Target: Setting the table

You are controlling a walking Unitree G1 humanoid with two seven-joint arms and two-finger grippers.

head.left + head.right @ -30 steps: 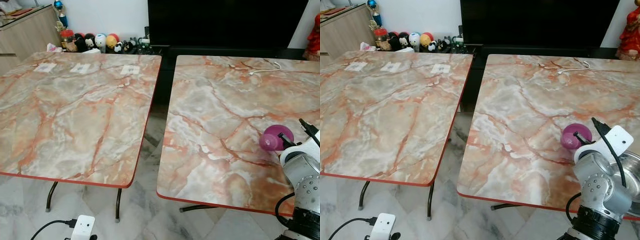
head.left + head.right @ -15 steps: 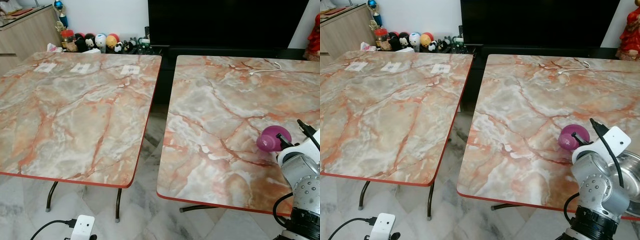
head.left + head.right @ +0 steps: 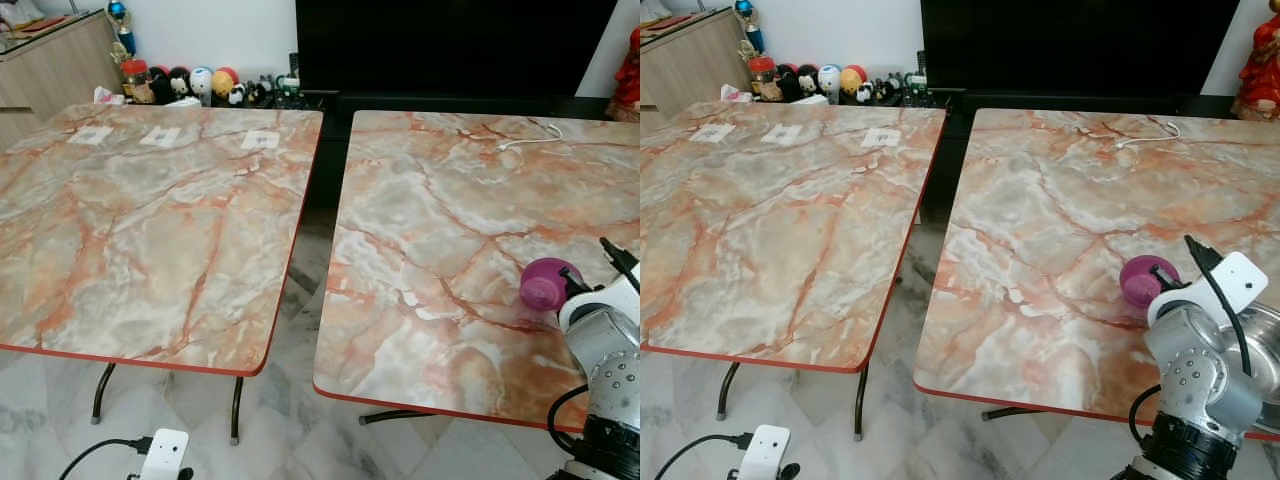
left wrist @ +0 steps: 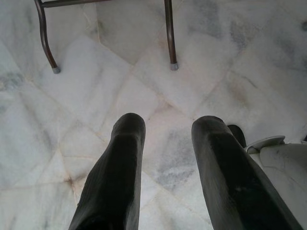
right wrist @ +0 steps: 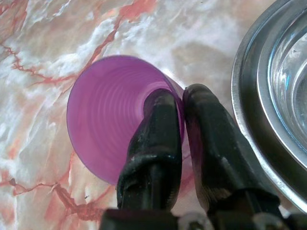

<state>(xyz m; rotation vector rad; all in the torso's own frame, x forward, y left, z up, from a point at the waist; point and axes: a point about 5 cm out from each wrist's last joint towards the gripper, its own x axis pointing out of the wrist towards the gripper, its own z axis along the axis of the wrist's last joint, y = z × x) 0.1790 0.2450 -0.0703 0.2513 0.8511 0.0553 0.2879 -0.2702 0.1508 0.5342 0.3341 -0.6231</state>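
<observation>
Right gripper (image 5: 182, 110) is pinching the purple plastic cup's (image 5: 108, 115) rim; with the steel bowl (image 5: 268, 100) just beside it, they might clank.

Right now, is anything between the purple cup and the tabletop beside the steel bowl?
Nothing visible. The right end effector pinches the purple cup's rim over bare marble table; the steel bowl sits alongside, apart from it.

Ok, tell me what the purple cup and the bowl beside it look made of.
Purple cup: likely thin translucent plastic, since light passes through its ringed wall where the right tool pinches the rim. Bowl: probably stainless steel, silvery and shiny with reflections.
</observation>
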